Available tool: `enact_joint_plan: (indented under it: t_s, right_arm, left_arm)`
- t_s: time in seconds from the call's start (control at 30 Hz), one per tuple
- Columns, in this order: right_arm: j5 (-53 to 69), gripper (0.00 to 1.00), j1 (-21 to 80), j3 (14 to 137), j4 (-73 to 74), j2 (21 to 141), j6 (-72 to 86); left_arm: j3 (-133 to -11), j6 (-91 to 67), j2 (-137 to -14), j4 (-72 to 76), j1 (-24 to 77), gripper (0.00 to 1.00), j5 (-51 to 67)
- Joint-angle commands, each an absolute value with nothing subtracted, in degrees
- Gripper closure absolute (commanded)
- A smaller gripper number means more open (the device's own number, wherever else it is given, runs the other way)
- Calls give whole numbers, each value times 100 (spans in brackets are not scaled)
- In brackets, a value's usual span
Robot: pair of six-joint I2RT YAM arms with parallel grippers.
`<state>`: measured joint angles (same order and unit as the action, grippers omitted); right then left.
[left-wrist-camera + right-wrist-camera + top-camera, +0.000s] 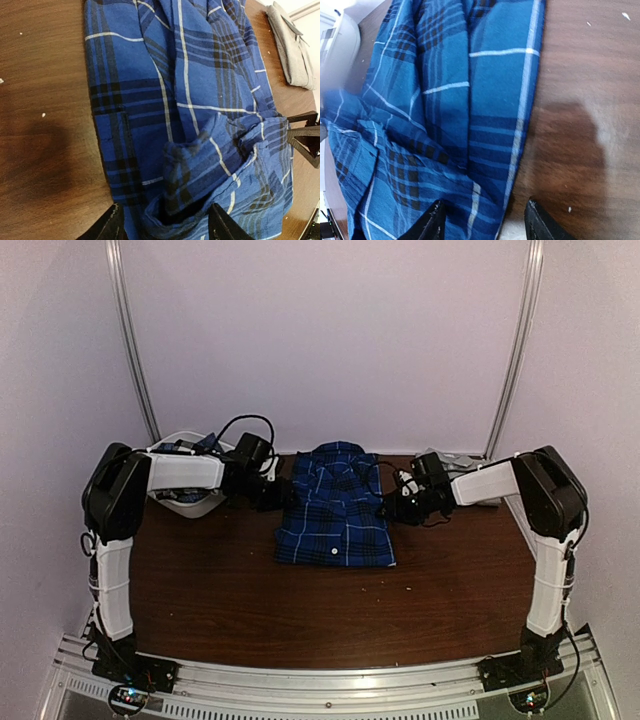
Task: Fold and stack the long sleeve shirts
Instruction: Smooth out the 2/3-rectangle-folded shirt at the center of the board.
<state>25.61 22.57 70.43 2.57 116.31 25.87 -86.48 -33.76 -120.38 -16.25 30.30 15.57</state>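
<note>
Standing apart, the left jaws are sitting low at the left side of the blue shirt. A puffy fold of the blue cloth is lying between the two black fingers. I cannot tell if they are squeezing it or just sitting around it. The right jaws are sitting low at the right side of the same shirt. They are standing wide and are holding nothing. The flat edge of the shirt and a bit of the bare brown bench are showing between them.

The blue shirt is lying in the middle of the bench, toward the back, with its collar pointing away from the arms. Its near end is lying flat and its far end is looking bumpy. The left arm is reaching in from the left and the right arm is reaching in from the right, so the shirt is lying between them.

A grey shirt is lying flat at the back right of the bench, apart from the blue one. A white basket is sitting at the back left, just beside the left arm. Something dark is lying inside it, too small to make out.
</note>
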Motion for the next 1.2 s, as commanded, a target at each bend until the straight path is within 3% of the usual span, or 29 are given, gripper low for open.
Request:
enact_joint_plan:
  t_s: [0.0, 0.3, 0.57, 0.83, 1.1, 1.17]
  right_arm:
    - [2803, 49, 2215, 7366, 78, 11826, 2659]
    - [2730, 68, 2215, 7638, 256, 11844, 2575]
    - [2630, 93, 2232, 7682, 455, 11601, 2328]
    - [2624, 98, 2241, 7527, 67, 11181, 2096]
    - [2538, 97, 2241, 8017, 203, 11710, 1973]
    - [2451, 92, 2233, 8097, 234, 11866, 1986]
  left_arm:
    - [-9004, -3153, -12309, -1533, 2986, 41, 1642]
    - [-9240, -3104, -12419, -1228, 2979, 58, 1777]
    - [-9154, -2939, -12351, -1121, 2979, 99, 1925]
    - [-8553, -2956, -11868, -483, 2979, 100, 1710]
    - [-8612, -3138, -12171, -557, 2936, 100, 1305]
    - [-8737, -3164, -12368, -627, 2936, 100, 1238]
